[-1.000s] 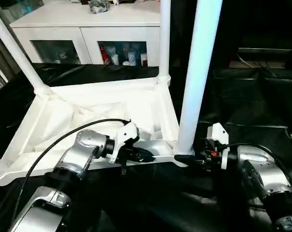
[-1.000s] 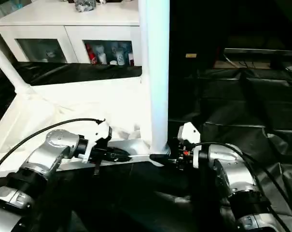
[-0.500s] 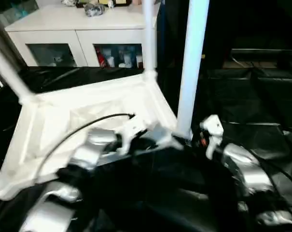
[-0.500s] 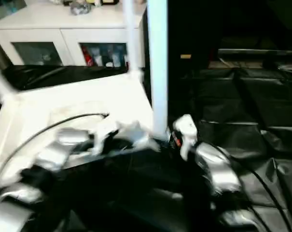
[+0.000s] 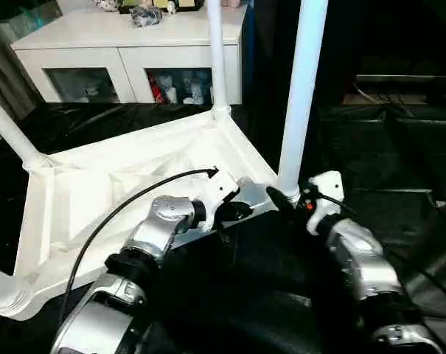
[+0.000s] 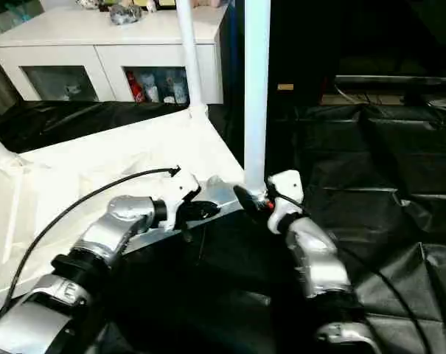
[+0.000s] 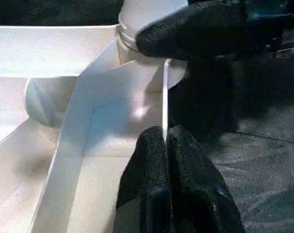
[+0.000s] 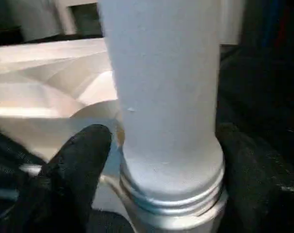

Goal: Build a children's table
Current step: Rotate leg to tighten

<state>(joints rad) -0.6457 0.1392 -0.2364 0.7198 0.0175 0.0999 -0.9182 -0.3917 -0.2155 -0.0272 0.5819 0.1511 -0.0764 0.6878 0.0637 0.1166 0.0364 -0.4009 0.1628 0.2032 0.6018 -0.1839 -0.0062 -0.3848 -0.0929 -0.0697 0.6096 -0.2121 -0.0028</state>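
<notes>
The children's table (image 5: 127,184) lies upside down on black sheeting (image 5: 399,155), ribbed underside up, its tube legs pointing upward with their long axes near vertical (the far-left one leans outward). The left gripper (image 7: 166,145) is clenched on the thin edge of the tabletop rim. Just beyond it the right gripper (image 8: 151,160) stands open, one finger on each side of the near corner leg (image 5: 302,88) at its socket.

Upturned table top (image 6: 97,166) on black sheet (image 6: 377,184); left gripper (image 6: 208,209) pinching near rim; right gripper (image 6: 251,200) at upright leg (image 6: 256,96) base.
</notes>
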